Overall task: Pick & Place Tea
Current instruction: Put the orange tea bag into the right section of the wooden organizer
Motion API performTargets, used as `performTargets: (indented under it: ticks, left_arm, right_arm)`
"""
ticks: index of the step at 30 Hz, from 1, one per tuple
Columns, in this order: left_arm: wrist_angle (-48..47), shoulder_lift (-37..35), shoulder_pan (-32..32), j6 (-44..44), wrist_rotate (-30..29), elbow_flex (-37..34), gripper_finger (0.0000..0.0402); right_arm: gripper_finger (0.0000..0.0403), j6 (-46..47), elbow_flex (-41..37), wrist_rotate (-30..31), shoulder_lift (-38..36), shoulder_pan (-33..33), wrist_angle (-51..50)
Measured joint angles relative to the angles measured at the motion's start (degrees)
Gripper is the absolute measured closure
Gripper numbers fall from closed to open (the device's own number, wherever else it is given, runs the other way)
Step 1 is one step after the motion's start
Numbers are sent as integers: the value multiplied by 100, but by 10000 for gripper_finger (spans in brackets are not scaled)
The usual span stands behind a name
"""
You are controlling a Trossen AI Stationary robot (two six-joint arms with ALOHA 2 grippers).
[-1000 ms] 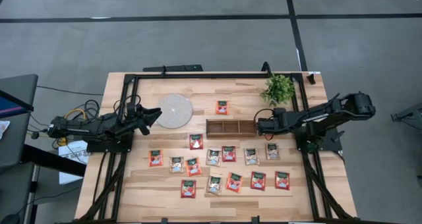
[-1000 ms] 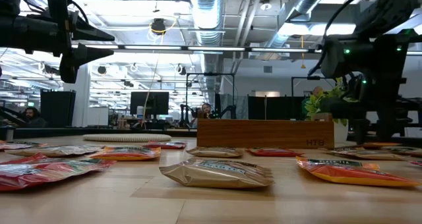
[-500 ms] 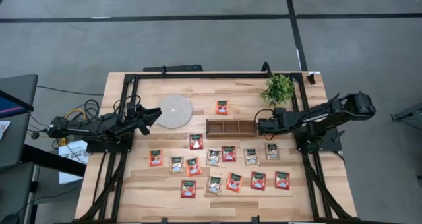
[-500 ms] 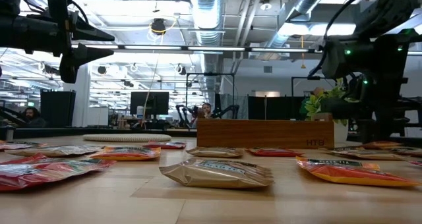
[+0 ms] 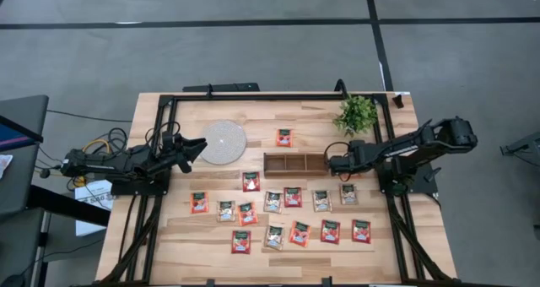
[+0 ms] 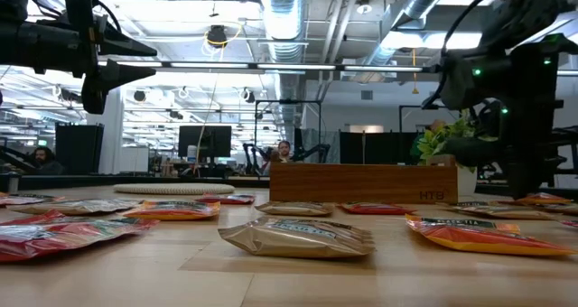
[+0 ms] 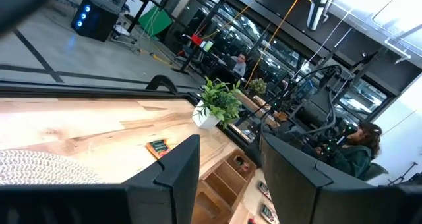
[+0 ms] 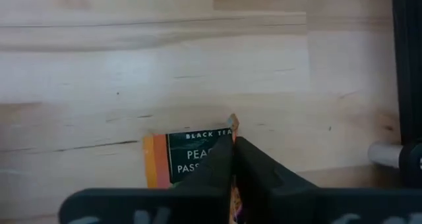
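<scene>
Several flat tea sachets, red-orange and pale grey-green, lie flat on the wooden table [image 5: 253, 118], mostly in rows [image 5: 292, 197] near its front, with one [image 5: 284, 137] behind the tray. My right gripper [image 5: 334, 163] stands by the right end of the brown wooden tray [image 5: 295, 162], pointing steeply down and shut on an orange-banded sachet [image 8: 188, 158]. My left gripper [image 5: 196, 148] hovers open at the table's left, beside the round grey-white disc [image 5: 224, 141]. Its fingers [image 7: 171, 178] are well apart with nothing between them. My right gripper pinches one side edge of the sachet [image 8: 231, 124] between its two shut fingers [image 8: 214, 174]. They come from above, slanting down. That edge stands raised between the fingers, while the rest of the sachet, with its dark printed band, lies on the table.
A small potted plant [image 5: 356, 112] stands at the back right, behind the tray. The black frame rails [image 5: 253, 97] run round the table's edges. Bare wood lies between the disc and the tray and along the far side.
My right arm has shifted a little toward the table's left, while its gripper stays low by the tray's right end. The sachets on the table lie as before.
</scene>
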Motion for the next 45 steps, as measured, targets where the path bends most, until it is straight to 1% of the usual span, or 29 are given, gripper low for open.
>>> performTargets:
  ticks: [8,12,17,22,25,27,29,31,34,37,41,43,45]
  left_arm:
    - [0,0,-1,2,-2,0,250]
    - [0,0,0,2,-2,0,250]
    - [0,0,-1,4,-2,0,250]
    - [0,0,0,4,-2,0,250]
    - [0,0,0,3,-2,0,250]
    - [0,2,-1,2,-2,0,250]
    - [0,1,0,2,-2,0,250]
    - [0,1,0,4,-3,0,250]
    - [0,0,-2,4,-3,0,250]
    - [0,0,-2,7,-4,0,250]
    - [0,1,0,7,-4,0,250]
    - [0,1,0,7,3,0,250]
    - [0,0,0,7,32,0,250]
  right_arm:
    - [401,349,19,32,-9,349,10]
    - [400,361,195,-10,-11,497,-78]
    - [402,362,700,124,-15,661,-827]
    - [402,363,1513,303,-21,883,-1926]
    - [402,376,2047,473,-22,1068,-2317]
    - [402,493,2379,722,-24,1202,-2367]
    - [402,628,2664,1172,-26,1362,-2248]
    - [402,662,2833,1735,-20,1488,-1888]
    - [403,647,2848,2551,-11,1543,-1235]
    - [403,455,2690,3209,-9,1538,-712]
    - [403,404,2430,3803,2,1538,-173]
    - [403,330,2322,3971,159,1537,179]
    - [403,357,2229,4043,367,1538,277]
